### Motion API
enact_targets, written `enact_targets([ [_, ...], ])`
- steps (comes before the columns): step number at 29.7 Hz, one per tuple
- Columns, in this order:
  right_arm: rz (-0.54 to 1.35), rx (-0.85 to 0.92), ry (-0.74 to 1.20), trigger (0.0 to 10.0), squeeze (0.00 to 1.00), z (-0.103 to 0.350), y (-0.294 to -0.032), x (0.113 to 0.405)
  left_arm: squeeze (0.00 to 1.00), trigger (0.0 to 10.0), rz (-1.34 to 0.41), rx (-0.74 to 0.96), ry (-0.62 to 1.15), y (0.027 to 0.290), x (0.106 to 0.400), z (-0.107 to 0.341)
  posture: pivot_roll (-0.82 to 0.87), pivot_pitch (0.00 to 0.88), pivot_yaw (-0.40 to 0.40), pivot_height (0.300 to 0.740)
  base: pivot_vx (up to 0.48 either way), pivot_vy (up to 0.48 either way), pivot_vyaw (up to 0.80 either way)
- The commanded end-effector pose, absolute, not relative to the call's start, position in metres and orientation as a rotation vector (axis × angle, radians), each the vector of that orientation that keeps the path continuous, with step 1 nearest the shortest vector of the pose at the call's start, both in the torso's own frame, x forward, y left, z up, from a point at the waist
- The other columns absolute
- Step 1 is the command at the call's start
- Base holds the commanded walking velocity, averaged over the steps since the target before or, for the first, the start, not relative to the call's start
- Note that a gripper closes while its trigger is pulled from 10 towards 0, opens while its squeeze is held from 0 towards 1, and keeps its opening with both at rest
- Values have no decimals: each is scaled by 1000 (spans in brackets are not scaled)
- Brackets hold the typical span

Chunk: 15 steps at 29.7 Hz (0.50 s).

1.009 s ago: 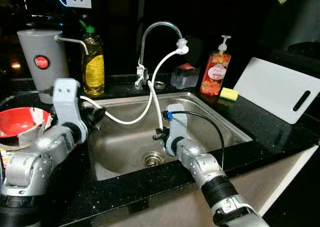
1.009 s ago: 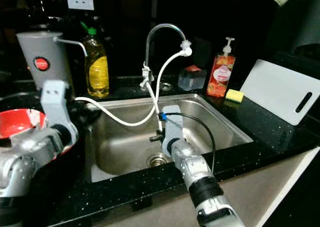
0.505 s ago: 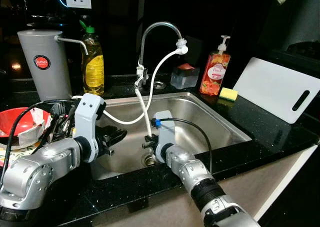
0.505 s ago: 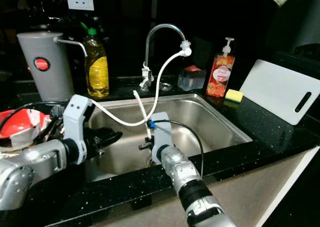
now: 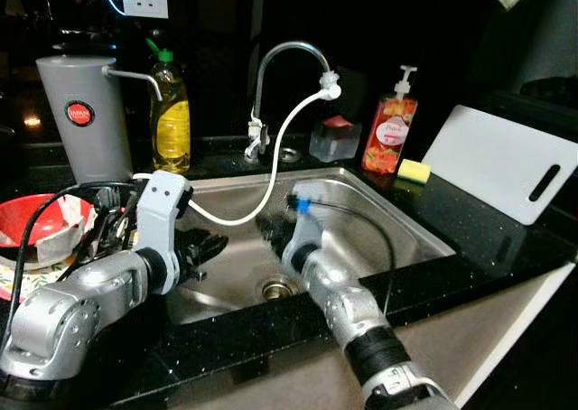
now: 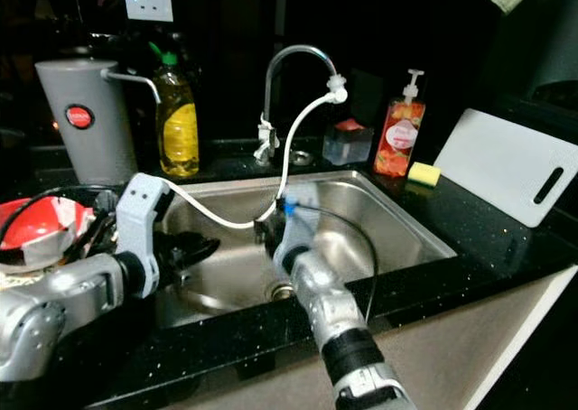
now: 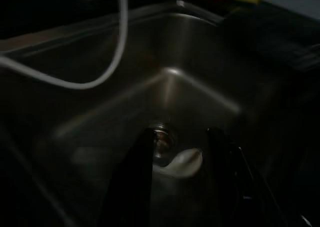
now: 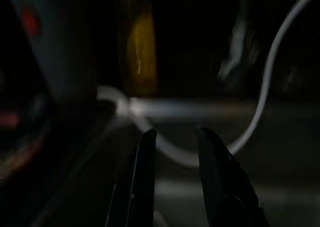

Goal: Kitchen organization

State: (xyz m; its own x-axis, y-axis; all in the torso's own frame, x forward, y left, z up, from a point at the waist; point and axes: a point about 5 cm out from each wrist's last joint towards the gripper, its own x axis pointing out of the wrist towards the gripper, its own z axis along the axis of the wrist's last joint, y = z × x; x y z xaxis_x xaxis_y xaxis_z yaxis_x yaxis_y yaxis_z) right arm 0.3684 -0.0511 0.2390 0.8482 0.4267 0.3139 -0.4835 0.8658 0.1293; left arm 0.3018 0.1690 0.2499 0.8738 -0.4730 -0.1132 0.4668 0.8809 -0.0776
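- Dark kitchen counter; steel sink (image 5: 411, 234) holds a looping white hose (image 5: 237, 218).
- Left gripper (image 7: 177, 174) and right gripper (image 8: 172, 179) hang over the basin, jaws slightly parted, empty.
- Best approach the hose slowly, squarely.

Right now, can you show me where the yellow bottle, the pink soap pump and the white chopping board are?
Yellow bottle (image 5: 170, 121): left eye view, on its yellow body.
Pink soap pump (image 5: 389, 135): left eye view, on its label.
White chopping board (image 5: 495, 162): left eye view, on its flat face.
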Motion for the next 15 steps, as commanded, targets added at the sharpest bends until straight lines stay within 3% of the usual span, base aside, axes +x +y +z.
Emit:
enact_targets([
  [1,437,233,-319,10000,0,243,-64,366,0,10000,-460,-61,109,172,305,254,-39,0,-93,740,0,0,0],
  [7,361,255,-486,10000,0,275,-84,340,0,10000,-476,-25,62,170,300,261,-47,0,-90,740,0,0,0],
  [15,278,232,-482,10000,0,266,-89,324,0,10000,-455,92,54,171,294,260,-55,0,-72,740,0,0,0],
])
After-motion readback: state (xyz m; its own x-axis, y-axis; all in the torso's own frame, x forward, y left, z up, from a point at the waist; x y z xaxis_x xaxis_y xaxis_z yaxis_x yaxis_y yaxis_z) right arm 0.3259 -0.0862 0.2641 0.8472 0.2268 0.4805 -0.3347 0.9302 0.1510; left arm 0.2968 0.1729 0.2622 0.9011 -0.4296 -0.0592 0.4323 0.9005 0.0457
